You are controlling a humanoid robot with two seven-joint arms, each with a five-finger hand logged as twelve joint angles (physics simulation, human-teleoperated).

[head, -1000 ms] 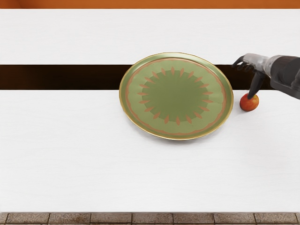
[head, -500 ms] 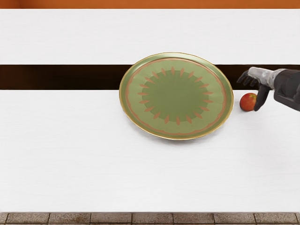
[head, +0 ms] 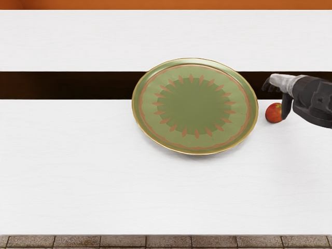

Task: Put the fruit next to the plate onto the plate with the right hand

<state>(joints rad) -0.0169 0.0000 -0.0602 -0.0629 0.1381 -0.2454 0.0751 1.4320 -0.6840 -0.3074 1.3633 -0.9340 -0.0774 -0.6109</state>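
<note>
Over toward the right edge of the white table (head: 104, 166), a small red fruit (head: 273, 112) with a yellowish patch rests on the tabletop. It sits just beside the right rim of the plate (head: 194, 106), with a narrow strip of bare table between them, so it is not on the plate.

The plate is large, round and green, with a gold rim and a ring of orange leaf-like marks around a darker green centre. It lies flat a little right of the table's middle, and its far half overlaps a dark band (head: 62, 85) that runs straight across the table from the left edge to the right.

The right hand (head: 284, 85) comes in from the right edge on a grey and black forearm and hovers just behind and to the right of the fruit. Its fingers (head: 287, 108) are apart and not closed on anything. One dark digit points down along the fruit's right side and appears to touch it. The others curl loosely over the dark band, behind the fruit and clear of it.

Along the table's near edge a strip of brick floor (head: 166, 241) shows, and beyond its far edge an orange strip (head: 166, 4).
</note>
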